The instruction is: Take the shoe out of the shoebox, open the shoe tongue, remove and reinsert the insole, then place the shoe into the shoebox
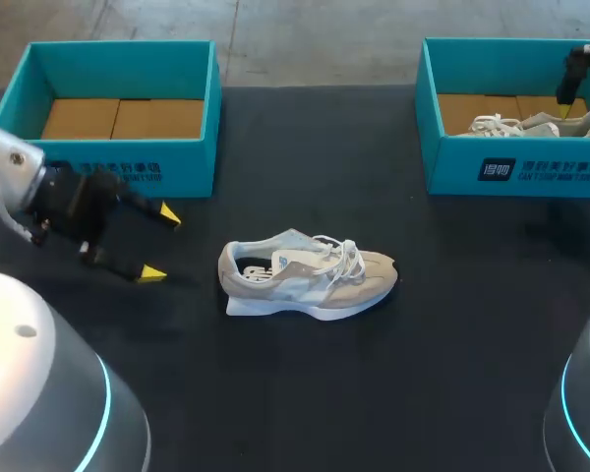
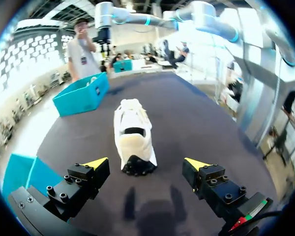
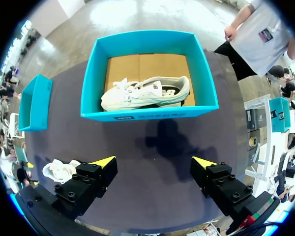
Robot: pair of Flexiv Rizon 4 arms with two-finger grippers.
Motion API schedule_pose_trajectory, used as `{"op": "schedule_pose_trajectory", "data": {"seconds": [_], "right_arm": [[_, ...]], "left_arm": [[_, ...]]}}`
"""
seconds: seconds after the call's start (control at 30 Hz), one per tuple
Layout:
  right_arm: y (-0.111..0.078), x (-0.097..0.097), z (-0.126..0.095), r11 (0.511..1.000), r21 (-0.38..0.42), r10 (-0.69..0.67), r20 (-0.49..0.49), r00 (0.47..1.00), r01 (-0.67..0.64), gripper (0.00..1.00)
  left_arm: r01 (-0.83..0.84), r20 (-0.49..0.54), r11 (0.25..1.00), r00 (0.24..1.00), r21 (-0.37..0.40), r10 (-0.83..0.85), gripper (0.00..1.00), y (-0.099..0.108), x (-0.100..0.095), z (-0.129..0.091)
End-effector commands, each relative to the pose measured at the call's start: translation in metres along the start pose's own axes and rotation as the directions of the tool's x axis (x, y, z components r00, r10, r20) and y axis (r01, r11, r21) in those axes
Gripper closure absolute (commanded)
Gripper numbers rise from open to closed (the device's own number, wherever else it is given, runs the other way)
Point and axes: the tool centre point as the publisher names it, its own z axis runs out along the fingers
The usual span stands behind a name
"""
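A beige and white shoe [image 1: 310,275] lies on its sole mid-table, toe to the right. My left gripper [image 1: 160,244] stands open just left of its heel; in the left wrist view the shoe [image 2: 132,135] lies a little ahead of the gap between the open gripper's [image 2: 147,164] tips. A second pale shoe [image 1: 531,125] rests inside the right teal shoebox [image 1: 516,172]. My right gripper [image 1: 570,98] hangs in front of that box. Seen from the right wrist, the open gripper [image 3: 155,162] is high above the table, with the boxed shoe [image 3: 145,92] and its shoebox [image 3: 150,113] ahead.
An empty teal shoebox [image 1: 118,162] with a cardboard floor stands at the back left, close beside my left arm. Black table [image 1: 374,393] stretches in front of and between the boxes.
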Motion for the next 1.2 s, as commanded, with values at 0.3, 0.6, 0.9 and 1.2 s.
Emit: {"op": "schedule_pose_trajectory", "data": {"seconds": [0.3, 0.6, 0.9, 1.2], "right_arm": [[-0.001, 0.0, 0.0, 1.0, -0.002, 0.0, 0.001, 1.0, 0.0, 0.0], [-0.001, 0.0, 0.0, 1.0, -0.002, 0.0, 0.001, 1.0, 0.0, 0.0], [-0.001, 0.0, 0.0, 1.0, -0.002, 0.0, 0.001, 1.0, 0.0, 0.0], [-0.001, 0.0, 0.0, 1.0, -0.002, 0.0, 0.001, 1.0, 0.0, 0.0]], "left_arm": [[0.189, 0.129, 0.962, 0.968, 0.197, -0.217, 0.0, 0.02, 0.015, 0.023], [0.123, 0.133, 0.97, 0.979, 0.212, -0.153, 0.0, 0.029, 0.016, 0.034], [0.125, 0.107, 0.973, 0.983, 0.195, -0.148, 0.0, 0.034, 0.01, 0.045], [0.125, 0.107, 0.973, 0.983, 0.195, -0.148, 0.0, 0.034, 0.01, 0.045]]}}
